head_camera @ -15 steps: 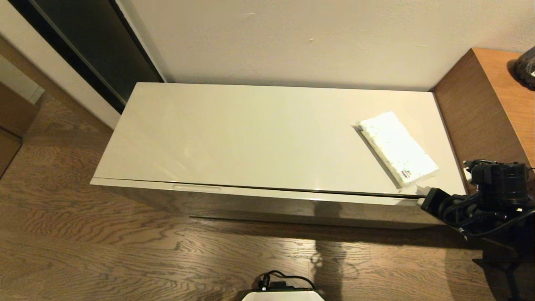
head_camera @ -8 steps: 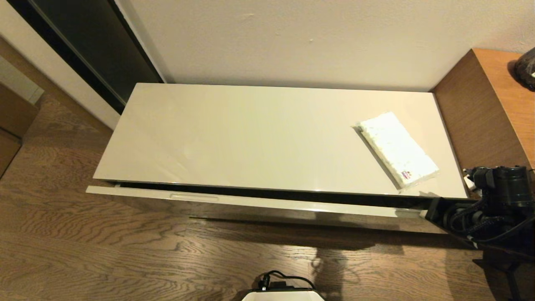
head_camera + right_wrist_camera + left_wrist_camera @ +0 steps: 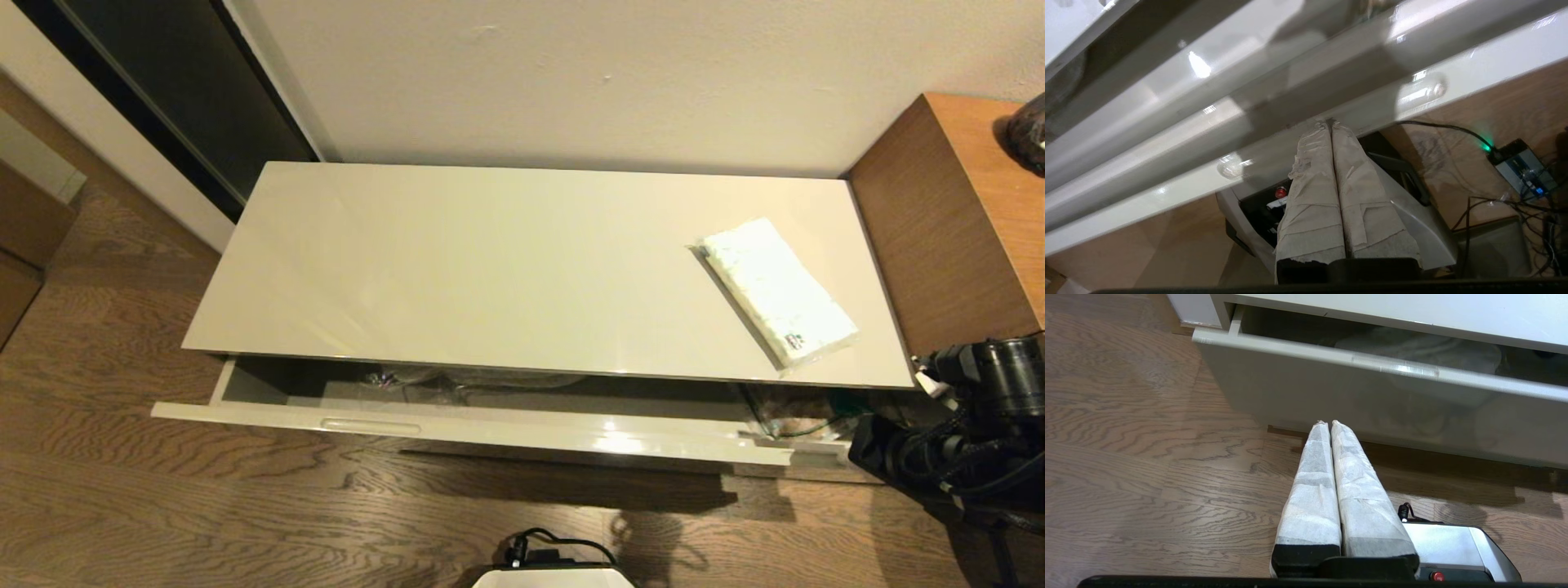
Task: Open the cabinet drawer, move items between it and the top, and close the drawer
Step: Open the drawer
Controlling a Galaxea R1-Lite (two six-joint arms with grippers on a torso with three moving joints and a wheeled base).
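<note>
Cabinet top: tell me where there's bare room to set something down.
The top is bare from its left end to the tissue pack, which lies diagonally near the right end by the brown wooden cabinet. The drawer, partly open, already holds clear-wrapped items mid-left and a bag at the right, beside the right gripper.

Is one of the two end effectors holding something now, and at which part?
Neither holds anything. The right end effector, shut, is against the drawer front's right end; the left end effector, shut, hangs free above the floor.
</note>
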